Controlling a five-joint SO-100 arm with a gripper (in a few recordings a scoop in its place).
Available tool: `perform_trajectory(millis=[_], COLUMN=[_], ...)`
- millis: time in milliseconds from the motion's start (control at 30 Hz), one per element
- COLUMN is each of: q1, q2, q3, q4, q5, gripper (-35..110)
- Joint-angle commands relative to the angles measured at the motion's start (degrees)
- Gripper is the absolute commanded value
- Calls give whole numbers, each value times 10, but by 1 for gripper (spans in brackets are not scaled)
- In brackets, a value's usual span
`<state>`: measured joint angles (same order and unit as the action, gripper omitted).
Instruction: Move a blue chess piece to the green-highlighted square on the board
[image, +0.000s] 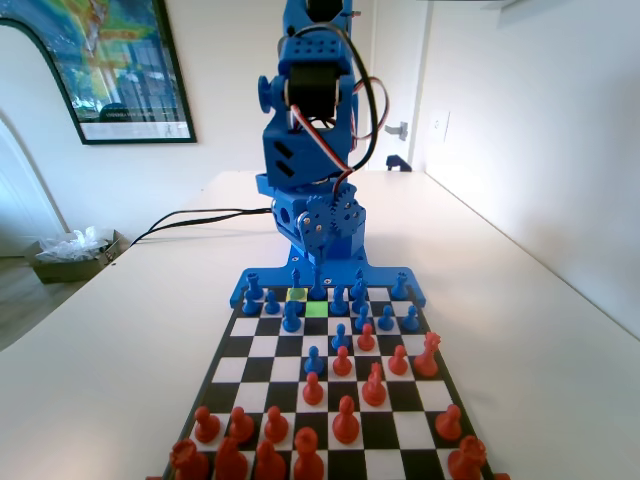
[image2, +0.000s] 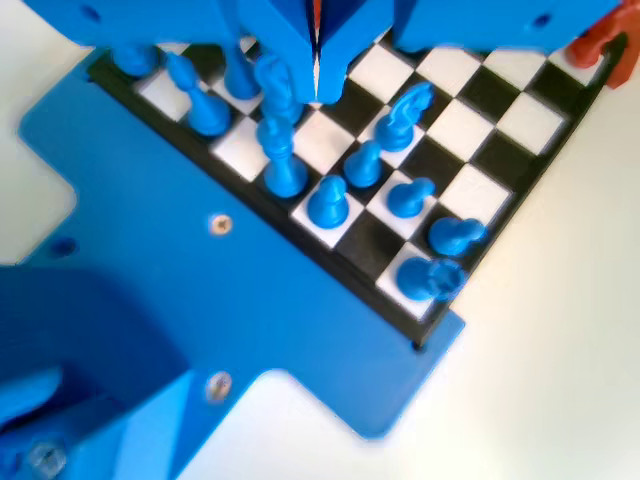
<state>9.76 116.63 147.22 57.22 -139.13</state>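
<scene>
Fixed view, gripper: the gripper (image: 318, 262) hangs low over the far rows of the board (image: 225, 350), tip pointing down at the back ranks; whether it is wide or narrow cannot be read from this side.
Fixed view, target: the green-highlighted square (image: 316, 309) sits in the second row from the arm, bare, with a paler yellow-green square (image: 296, 295) touching it at a corner, one row farther.
Fixed view, piece: a slender blue chess piece (image: 318, 285) stands just behind the green square, right under the gripper.
Wrist view, gripper: jaws nearly together, a thin slit between them, with the top of the slender piece (image2: 278, 140) rising beside them (nothing gripped yet).
Wrist view, neighbours: blue pawns (image2: 328, 203) stand close on adjoining squares.
Step judged: before the grasp, jaws still to open, transfer still to do.
How to do well: open the jaws, take firm hold on the narrow upper part, lift straight up above the pawn heads, shift one square toward the red side, lower upright onto the green centre, release only when the base sits flat.
</scene>
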Motion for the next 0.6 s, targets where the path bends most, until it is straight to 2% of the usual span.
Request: perform_trajectory(millis=[0, 567], q1=[18, 111], q2=[40, 67], q3=[5, 38], q4=[1, -16], q5=[-20, -95], gripper=[1, 1])
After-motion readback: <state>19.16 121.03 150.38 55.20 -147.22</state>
